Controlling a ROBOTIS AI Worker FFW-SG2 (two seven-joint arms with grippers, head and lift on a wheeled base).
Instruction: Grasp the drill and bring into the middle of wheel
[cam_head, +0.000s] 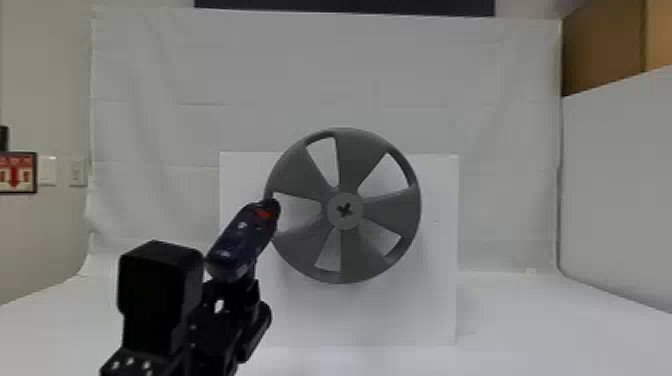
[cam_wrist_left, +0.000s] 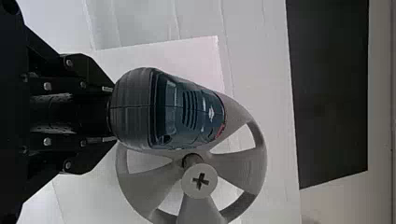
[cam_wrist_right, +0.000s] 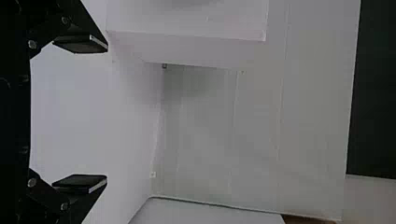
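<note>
Drill (cam_head: 241, 240) gripped in left fingers (cam_head: 251, 296), near wheel (cam_head: 360, 155).

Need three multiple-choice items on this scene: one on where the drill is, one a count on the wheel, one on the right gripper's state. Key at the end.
1. In the head view, the drill is where, relative to the hub of the wheel?
A) Upper right
B) Lower left
C) Directly above

2. How many spokes has the wheel?
A) Three
B) Eight
C) Five

3. The right gripper is:
A) open, holding nothing
B) shut on the drill
C) shut, holding nothing

Key:
1 B: the drill's body lies left of the hub and mostly lower.
2 C: five grey spokes run from hub to rim, with five openings between them.
3 A: its fingers stand wide apart in the right wrist view, with nothing between them.
</note>
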